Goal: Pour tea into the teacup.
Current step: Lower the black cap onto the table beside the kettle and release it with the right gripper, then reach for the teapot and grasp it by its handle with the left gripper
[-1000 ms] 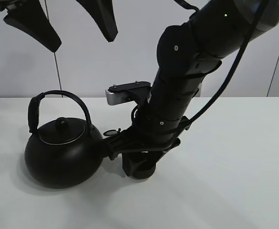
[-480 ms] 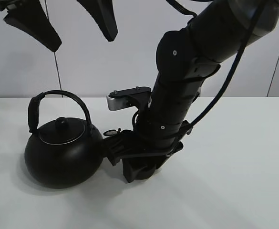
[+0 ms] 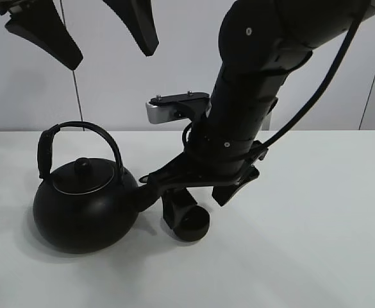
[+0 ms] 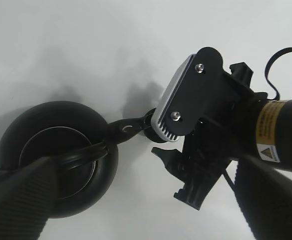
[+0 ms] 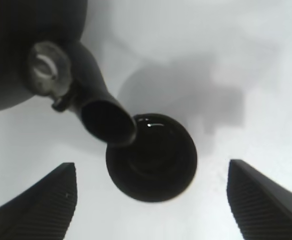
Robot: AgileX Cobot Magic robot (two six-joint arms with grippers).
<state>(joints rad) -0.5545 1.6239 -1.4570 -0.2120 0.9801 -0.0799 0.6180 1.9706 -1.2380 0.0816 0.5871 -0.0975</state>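
The right gripper (image 3: 186, 187) has let go of the teacup (image 3: 190, 224) and risen off it. A second ago its jaws were clamped low around the cup; now they are spread wide, well clear on either side, holding nothing. The teacup stands upright on the white table (image 3: 315, 244), just beside the kettle (image 3: 84, 212), and the right wrist view shows the kettle's spout (image 5: 108, 122) reaching over the cup's rim. The left gripper (image 3: 91, 38) hangs high above the kettle, its jaws fully parted and empty.

The cup looks small, stiff and glossy (probably ceramic, so light, breakable and easy to push aside). It is best left alone, since a bump from the spout could slide it.

The kettle is the heavy piece, more so if it is full. Its round body offers no purchase, so the arched handle (image 3: 84, 128) is the place to grip, near the top of the arch. If the handle pivots, the tilt needs to be slow.
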